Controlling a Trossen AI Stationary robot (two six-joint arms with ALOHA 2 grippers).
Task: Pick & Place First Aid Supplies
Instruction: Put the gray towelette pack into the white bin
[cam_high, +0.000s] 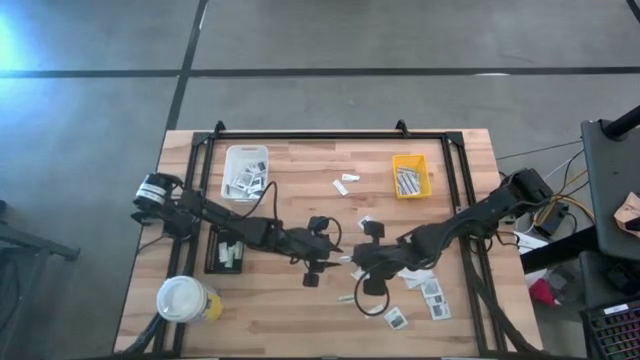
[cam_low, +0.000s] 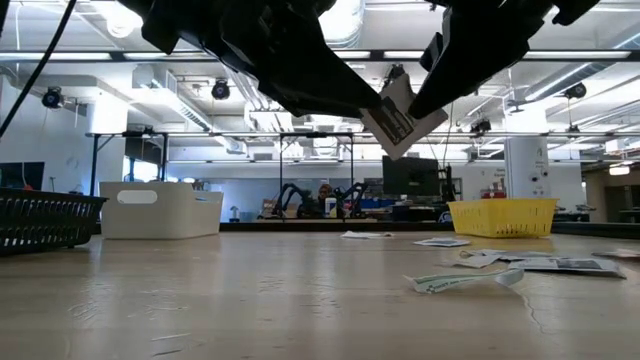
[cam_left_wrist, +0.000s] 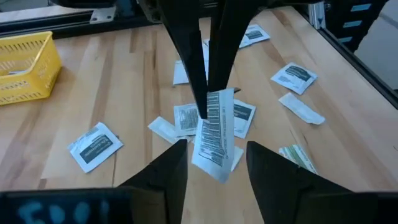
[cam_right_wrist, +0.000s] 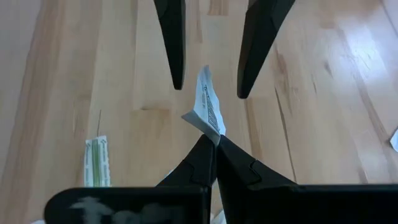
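Packets first: from the high view, small flat white packets with dark grey printed patches (cam_high: 432, 296) are lying scattered on the right front part of the pale wooden table (cam_high: 290, 300), and the two dark arms are meeting nose to nose near the middle. The left gripper (cam_high: 334, 257) is reaching in from the left, the right gripper (cam_high: 352, 260) from the right. A white tray (cam_high: 244, 172) and a yellow tray (cam_high: 411, 176) are sitting at the far side, a black tray (cam_high: 226, 249) at the left, and a white-topped yellow cup (cam_high: 186, 299) near the front left corner.

Low view now: one white packet with barcode-like printing (cam_low: 398, 118) is hanging tilted in the air, well above the tabletop, between the two dark gripper bodies. A greenish striped strip (cam_low: 465, 281) is lying curled on the wood.

Left wrist view: the left gripper's own fingers (cam_left_wrist: 165, 171) are standing apart on either side of the hanging packet, not touching it, while the other arm's fingers are pinching its upper edge.

Right wrist view: the right gripper's fingers (cam_right_wrist: 194, 163) are pressing together on the packet's corner, holding it upright, and the opposite arm's two fingers are spreading wide around it
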